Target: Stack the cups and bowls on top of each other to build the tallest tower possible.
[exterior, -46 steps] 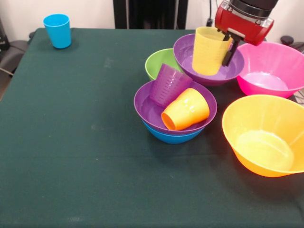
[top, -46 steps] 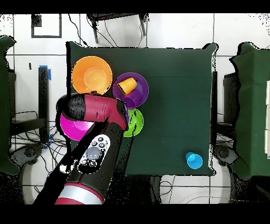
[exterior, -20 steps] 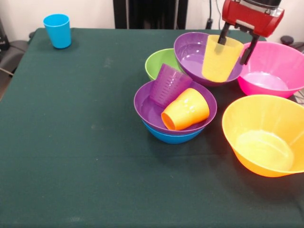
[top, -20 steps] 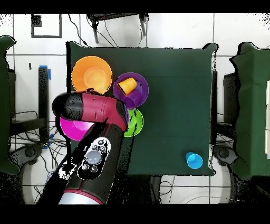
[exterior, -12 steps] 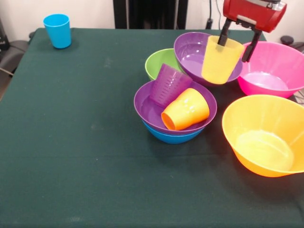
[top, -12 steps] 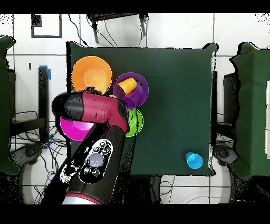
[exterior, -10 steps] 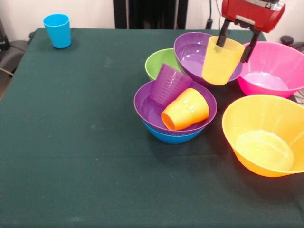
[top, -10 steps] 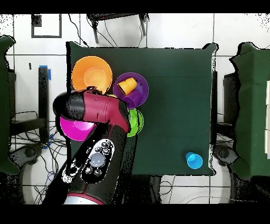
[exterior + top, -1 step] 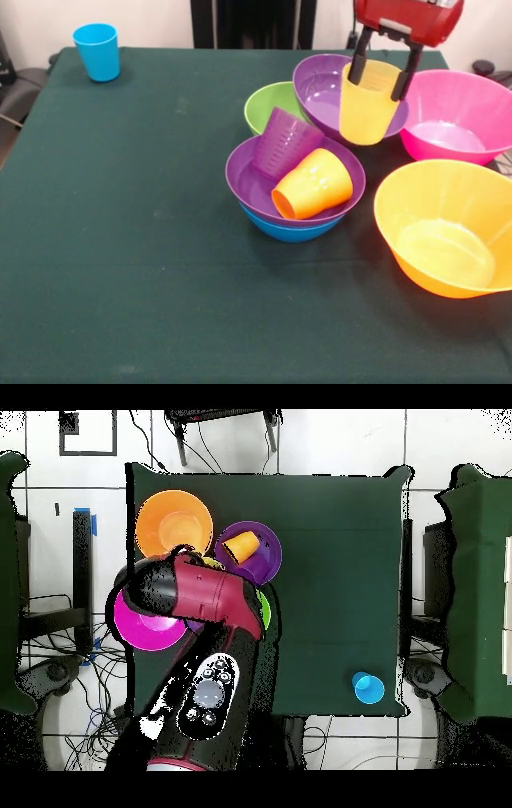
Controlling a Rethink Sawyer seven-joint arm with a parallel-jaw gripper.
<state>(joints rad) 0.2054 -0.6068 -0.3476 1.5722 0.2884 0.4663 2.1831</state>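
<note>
The tower (image 9: 294,196) is barely begun: a glossy purple plastic bowl (image 9: 252,182) nests in a blue plastic bowl (image 9: 292,231), with a small purple tumbler (image 9: 285,142) and an orange tumbler (image 9: 314,184) tipped inside. Just behind it, the red gripper (image 9: 385,66) clamps the small yellow plastic tumbler (image 9: 366,108), lifted before a second purple bowl (image 9: 320,88). Every other bowl and cup remains unstacked.

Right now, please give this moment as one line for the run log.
claw: shut on yellow cup | cup: lifted, upright, in front of rear purple bowl | tower: purple bowl in blue bowl, purple and orange cups inside | blue cup: apart
</note>
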